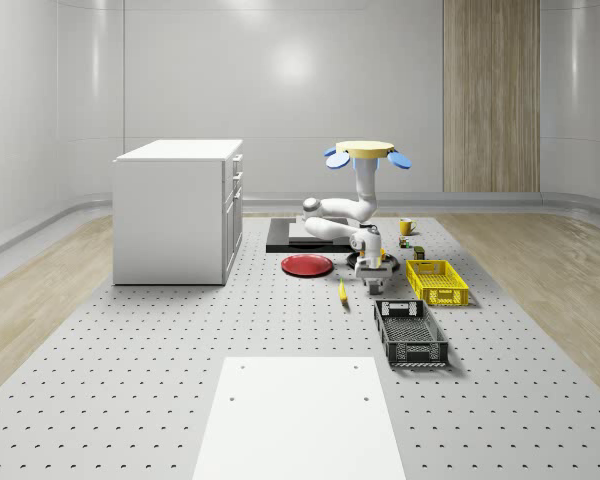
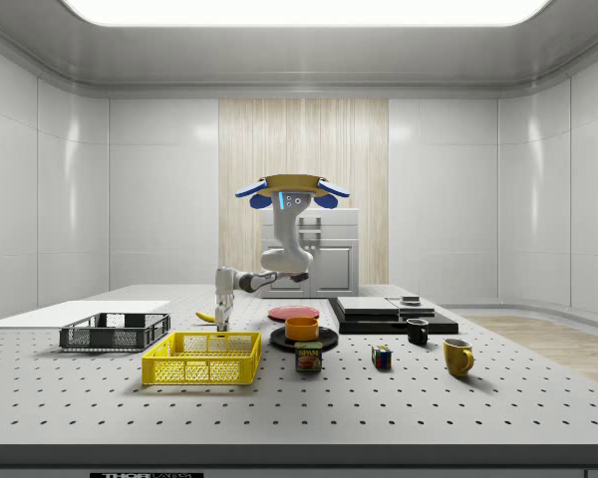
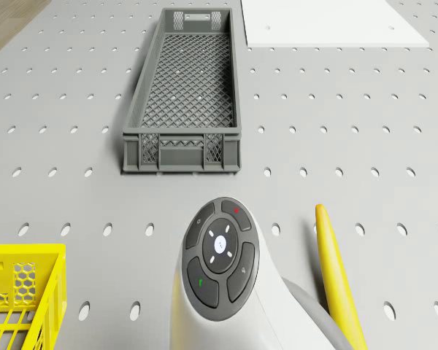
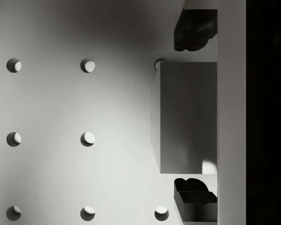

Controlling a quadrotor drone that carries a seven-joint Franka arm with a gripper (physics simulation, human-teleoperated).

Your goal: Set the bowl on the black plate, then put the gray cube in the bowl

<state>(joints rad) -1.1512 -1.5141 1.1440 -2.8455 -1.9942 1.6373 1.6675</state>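
Gray cube (image 4: 187, 117) on the perforated table (image 1: 130, 340), bracketed between the spread fingers (image 4: 194, 30) of the gripper (image 4: 192, 117), touching neither pad. Orange bowl (image 2: 301, 327) already seated on the black plate (image 2: 279, 342), right of the yellow crate (image 2: 201, 358) in the side view. Drone (image 1: 368, 152) hovering above the table, beyond the red plate (image 1: 307, 265), arm reaching down just by the banana (image 1: 342, 292).

The drone (image 1: 368, 152) hovers over the perforated table (image 1: 130, 340), and its gripper (image 1: 372, 268) reaches low between obstacles. The yellow basket (image 1: 437, 281) stands just beside it on the whole-scene view's right, the banana (image 1: 342, 291) just to the near left, and the gray crate (image 1: 410, 333) nearer the viewer. In the wrist view, the gray cube (image 4: 187, 117) sits between the fingertips (image 4: 194, 30). Bare table lies open toward the red plate (image 1: 307, 265).
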